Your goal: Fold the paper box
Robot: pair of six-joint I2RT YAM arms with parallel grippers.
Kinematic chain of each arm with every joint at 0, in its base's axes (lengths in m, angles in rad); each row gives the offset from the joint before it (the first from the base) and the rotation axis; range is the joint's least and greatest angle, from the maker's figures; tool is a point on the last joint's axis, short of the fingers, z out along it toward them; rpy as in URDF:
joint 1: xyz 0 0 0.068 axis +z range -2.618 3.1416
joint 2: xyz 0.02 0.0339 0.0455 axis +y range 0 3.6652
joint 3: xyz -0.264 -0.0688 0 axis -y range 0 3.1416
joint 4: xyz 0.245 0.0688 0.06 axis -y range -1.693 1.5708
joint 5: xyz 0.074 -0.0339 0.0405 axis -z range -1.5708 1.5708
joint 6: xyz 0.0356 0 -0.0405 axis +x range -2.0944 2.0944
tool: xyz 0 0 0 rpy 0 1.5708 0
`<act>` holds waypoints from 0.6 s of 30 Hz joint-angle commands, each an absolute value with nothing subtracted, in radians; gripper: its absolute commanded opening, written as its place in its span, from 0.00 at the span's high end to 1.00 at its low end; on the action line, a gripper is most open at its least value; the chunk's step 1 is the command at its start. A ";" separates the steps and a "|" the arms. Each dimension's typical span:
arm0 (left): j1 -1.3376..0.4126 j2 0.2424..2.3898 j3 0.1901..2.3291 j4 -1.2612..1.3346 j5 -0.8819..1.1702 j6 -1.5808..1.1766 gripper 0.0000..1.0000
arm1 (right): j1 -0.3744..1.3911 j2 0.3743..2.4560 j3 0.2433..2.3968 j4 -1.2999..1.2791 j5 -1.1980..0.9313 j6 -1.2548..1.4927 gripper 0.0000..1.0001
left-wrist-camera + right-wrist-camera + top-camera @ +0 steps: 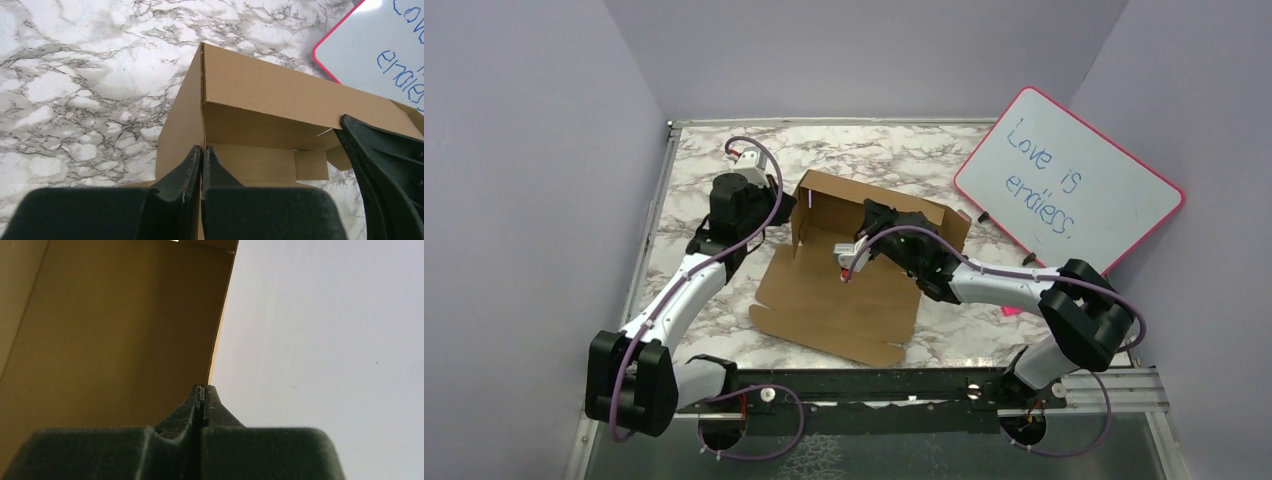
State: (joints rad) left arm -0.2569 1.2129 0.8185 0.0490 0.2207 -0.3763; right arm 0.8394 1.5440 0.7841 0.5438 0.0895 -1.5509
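Observation:
The paper box (834,295) is brown cardboard, partly folded: its back and left walls stand up and a wide flat panel lies toward me. My left gripper (786,212) is shut on the top edge of the left wall; in the left wrist view the wall's edge (202,100) runs straight into the closed tips (202,147). My right gripper (872,212) reaches inside the box by the back wall. In the right wrist view it (204,386) is shut on the edge of an upright cardboard panel (110,330).
A pink-rimmed whiteboard (1069,180) with blue writing leans at the back right, close behind the box; it also shows in the left wrist view (380,40). Purple walls enclose the marble table (894,150). The right arm (385,170) is at the left wrist view's right edge.

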 commanded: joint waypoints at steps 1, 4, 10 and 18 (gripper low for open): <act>-0.270 1.141 0.703 0.184 0.207 -0.441 0.97 | 0.906 1.526 0.725 0.571 0.049 -1.577 0.99; -0.273 1.103 0.636 0.211 0.208 -0.457 0.97 | 0.938 1.531 0.693 0.600 0.071 -1.586 0.99; -0.290 1.055 0.537 0.253 0.217 -0.494 0.93 | 0.985 1.550 0.649 0.662 0.146 -1.614 0.99; -0.321 1.041 0.469 0.273 0.213 -0.531 0.86 | 1.015 1.594 0.606 0.794 0.208 -1.714 0.99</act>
State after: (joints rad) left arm -0.2928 1.0370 0.5083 0.3122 0.1799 -0.4835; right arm 0.9836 1.5452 0.6418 0.7532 0.2142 -1.6527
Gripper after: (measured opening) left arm 0.113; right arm 0.016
